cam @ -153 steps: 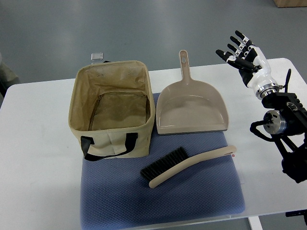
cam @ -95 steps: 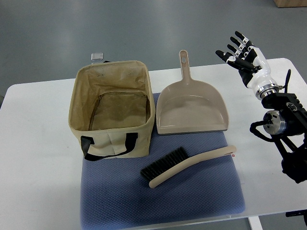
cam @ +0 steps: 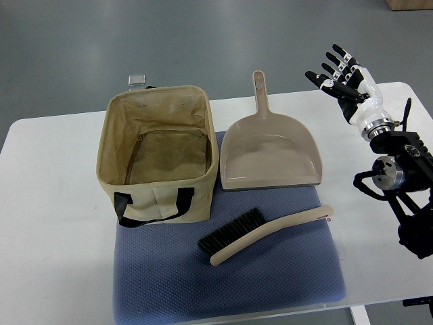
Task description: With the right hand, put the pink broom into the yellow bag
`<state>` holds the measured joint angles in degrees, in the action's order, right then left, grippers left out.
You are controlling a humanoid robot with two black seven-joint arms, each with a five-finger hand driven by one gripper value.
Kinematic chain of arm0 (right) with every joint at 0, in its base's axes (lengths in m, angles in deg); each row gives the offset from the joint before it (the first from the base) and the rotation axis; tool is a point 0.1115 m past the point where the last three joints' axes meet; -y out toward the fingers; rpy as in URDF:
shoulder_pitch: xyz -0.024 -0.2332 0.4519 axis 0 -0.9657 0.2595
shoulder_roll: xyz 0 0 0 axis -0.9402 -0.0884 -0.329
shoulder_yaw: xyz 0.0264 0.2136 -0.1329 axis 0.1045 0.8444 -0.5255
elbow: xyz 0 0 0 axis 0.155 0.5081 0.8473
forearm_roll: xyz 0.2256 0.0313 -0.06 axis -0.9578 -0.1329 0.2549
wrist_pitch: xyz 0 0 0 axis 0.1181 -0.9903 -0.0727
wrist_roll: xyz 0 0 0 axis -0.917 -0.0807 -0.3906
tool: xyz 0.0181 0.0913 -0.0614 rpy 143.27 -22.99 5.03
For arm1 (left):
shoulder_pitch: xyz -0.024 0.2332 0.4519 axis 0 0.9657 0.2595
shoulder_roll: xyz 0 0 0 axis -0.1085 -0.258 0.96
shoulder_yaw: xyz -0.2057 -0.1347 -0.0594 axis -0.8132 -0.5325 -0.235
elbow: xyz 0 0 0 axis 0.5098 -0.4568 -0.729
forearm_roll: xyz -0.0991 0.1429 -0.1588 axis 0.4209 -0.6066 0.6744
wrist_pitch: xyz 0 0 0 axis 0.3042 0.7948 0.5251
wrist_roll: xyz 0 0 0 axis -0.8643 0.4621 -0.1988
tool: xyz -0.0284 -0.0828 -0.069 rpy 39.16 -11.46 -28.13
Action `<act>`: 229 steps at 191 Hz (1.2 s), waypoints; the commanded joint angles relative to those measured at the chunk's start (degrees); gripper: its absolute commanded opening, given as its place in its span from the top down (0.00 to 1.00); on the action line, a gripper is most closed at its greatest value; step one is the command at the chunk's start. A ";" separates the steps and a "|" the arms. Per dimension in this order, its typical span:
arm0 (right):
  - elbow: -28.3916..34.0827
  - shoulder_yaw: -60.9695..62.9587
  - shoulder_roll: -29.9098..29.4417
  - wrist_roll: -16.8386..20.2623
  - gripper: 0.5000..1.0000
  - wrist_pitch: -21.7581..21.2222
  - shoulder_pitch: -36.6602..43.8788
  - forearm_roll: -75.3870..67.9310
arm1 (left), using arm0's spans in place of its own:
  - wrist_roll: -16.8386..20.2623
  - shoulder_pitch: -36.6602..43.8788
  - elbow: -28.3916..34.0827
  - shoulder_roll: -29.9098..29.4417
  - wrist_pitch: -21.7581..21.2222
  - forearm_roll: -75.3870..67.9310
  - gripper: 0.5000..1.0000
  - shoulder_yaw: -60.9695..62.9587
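Beige canvas, not truly yellow: the bag stands open-topped at the left end of a blue mat, black handles hanging on its near wall. The broom, tan-pink with dark bristles, lies flat on the mat just right of the bag's near corner, bristle end toward the bag, handle tip pointing right. A matching dustpan lies behind it, near but apart from it.

The right hand hangs over the table's far right corner, fingers spread, holding nothing, well apart from the broom. Left arm not in view.

Risks, as judged: the broom's handle is slim and lies flat on soft weave, so fingertips may snag cloth or pinch too shallowly. A grasp near the handle tip leaves the bristle end heavy, so the broom may swing or slip. The broom looks about as long as the bag is wide; carried level it could catch the soft rim and tip the bag.

Count: one bag, one broom, one dustpan, one mat, one small grey square on the floor beyond the table.
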<state>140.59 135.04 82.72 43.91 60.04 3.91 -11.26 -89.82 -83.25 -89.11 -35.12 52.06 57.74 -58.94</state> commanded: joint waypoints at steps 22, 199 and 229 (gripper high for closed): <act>0.00 -0.26 -0.03 0.00 0.14 -0.26 0.08 0.00 | 0.00 0.01 -0.06 0.00 -0.01 0.01 0.00 0.01; 0.26 -0.79 -0.03 -1.14 0.14 -4.48 -0.71 0.09 | 0.00 0.01 -0.06 0.00 -0.01 0.01 0.00 0.01; 0.08 -3.86 1.20 -2.90 0.14 -4.48 -0.71 0.96 | 0.00 0.00 -0.06 0.00 -0.01 0.01 0.00 0.01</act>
<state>140.72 133.62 83.08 41.97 55.61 3.17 -10.80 -89.82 -83.25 -89.17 -35.12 52.06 57.74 -58.93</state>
